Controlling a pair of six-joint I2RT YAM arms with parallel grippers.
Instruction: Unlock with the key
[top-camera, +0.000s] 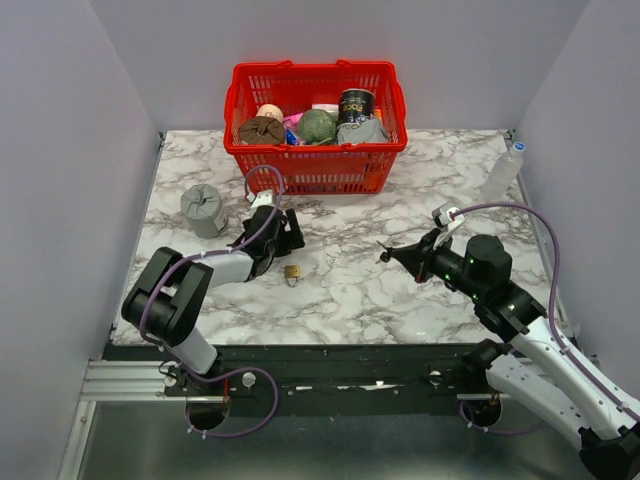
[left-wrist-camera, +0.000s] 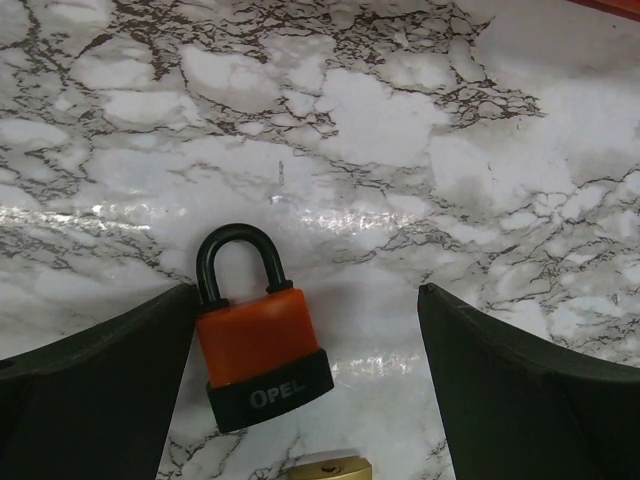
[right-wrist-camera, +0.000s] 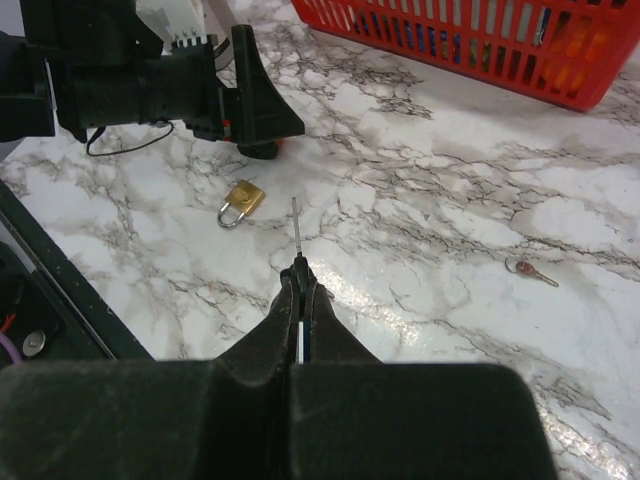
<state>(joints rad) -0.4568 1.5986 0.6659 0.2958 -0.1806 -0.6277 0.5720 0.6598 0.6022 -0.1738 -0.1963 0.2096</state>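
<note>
The right tool (right-wrist-camera: 300, 285) is squeezed shut on the key (right-wrist-camera: 296, 228). The thin metal blade and the dark head stick out past the fingertips. The head shows just outside the fingers. The blade points across the table (top-camera: 400, 190) at the left tool (top-camera: 283, 236), and it hangs in the air, well apart from any lock.

The left tool is wide open and holds nothing. It sits low on the table with the orange-and-black padlock (left-wrist-camera: 258, 340) lying flat between its fingers, close against one of them and maybe touching it. A small brass padlock (right-wrist-camera: 240, 203) lies just beside it, nearer the front edge.

I think the job now is to bring the key to a lock. To do it well, the left tool should first close on the orange body so the lock cannot slide. I cannot see the keyhole from here, so the lock may need tipping until the hole faces the blade. Then the right tool should hold the blade straight, line it up, push in slowly and only then turn.

The right arm reaches in from the right side with its wrist level. The left arm is bent at the elbow and stretched low toward the middle, in front of the red basket (top-camera: 315, 170).
</note>
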